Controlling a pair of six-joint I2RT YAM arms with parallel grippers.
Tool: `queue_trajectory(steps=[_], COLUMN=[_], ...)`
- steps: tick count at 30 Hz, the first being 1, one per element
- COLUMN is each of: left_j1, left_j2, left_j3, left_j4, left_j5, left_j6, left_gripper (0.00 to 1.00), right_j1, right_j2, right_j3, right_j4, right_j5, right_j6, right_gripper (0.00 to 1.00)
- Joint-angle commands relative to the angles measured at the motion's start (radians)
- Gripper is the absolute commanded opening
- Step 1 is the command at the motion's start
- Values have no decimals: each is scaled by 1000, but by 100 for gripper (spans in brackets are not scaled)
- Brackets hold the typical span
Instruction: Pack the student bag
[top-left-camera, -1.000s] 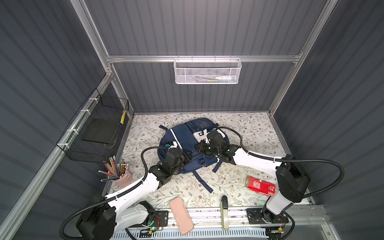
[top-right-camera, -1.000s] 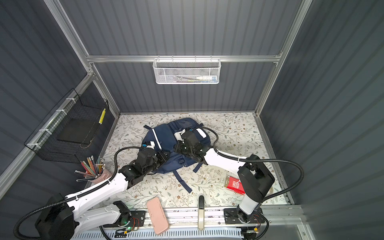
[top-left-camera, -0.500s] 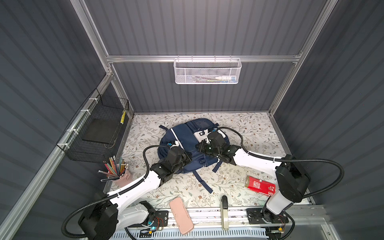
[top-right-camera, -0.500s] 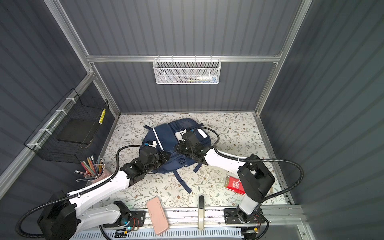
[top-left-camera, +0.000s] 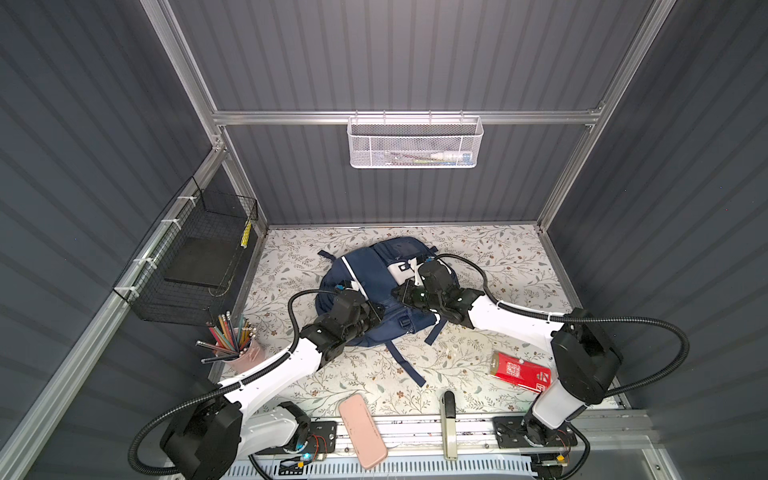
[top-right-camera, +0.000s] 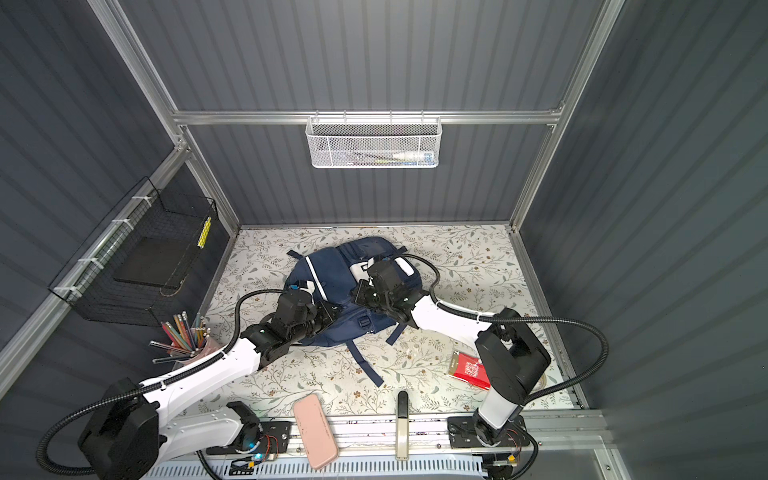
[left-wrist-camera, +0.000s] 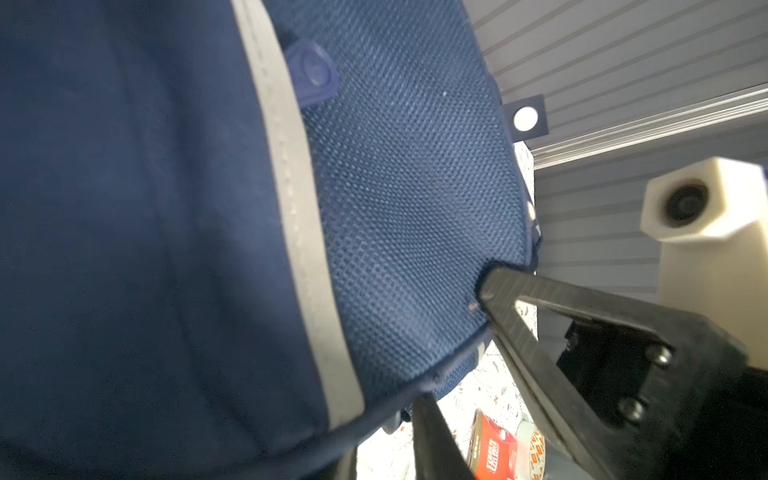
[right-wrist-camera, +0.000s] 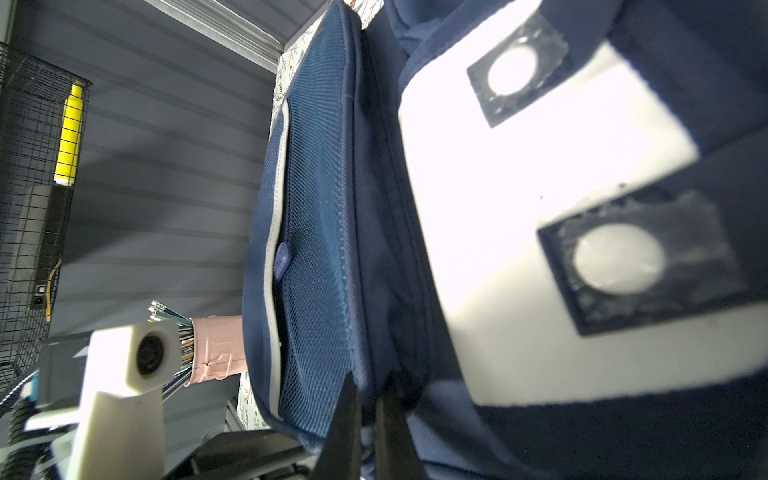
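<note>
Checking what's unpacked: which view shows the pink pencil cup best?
Both top views: the pink pencil cup stands whole, pencils visible. The right wrist view catches it partly behind the student bag. The left wrist view misses it.

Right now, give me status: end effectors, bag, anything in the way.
Left end effector open astride bag edge. Right end effector shut on bag fabric. Loose strap trails frontward.

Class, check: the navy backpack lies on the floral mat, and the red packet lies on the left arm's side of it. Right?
No: both top views show the red packet on the right arm's side of the navy backpack, which does lie on the floral mat.
</note>
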Motion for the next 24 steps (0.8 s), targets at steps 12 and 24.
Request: queue_trajectory(steps=[12,24], left_j1=[3,40], left_j2=[64,-1], left_j3=[71,91], left_j4=[-50,-263], left_j5=[22,26], left_j6=[40,175], left_gripper=[14,3], right_j1=[27,-11], right_j2=[-3,-25], right_j3=[14,-17], right_j4=[35,28], right_j5=[6,16], right_j6=[-27,-33], right_gripper=[0,0])
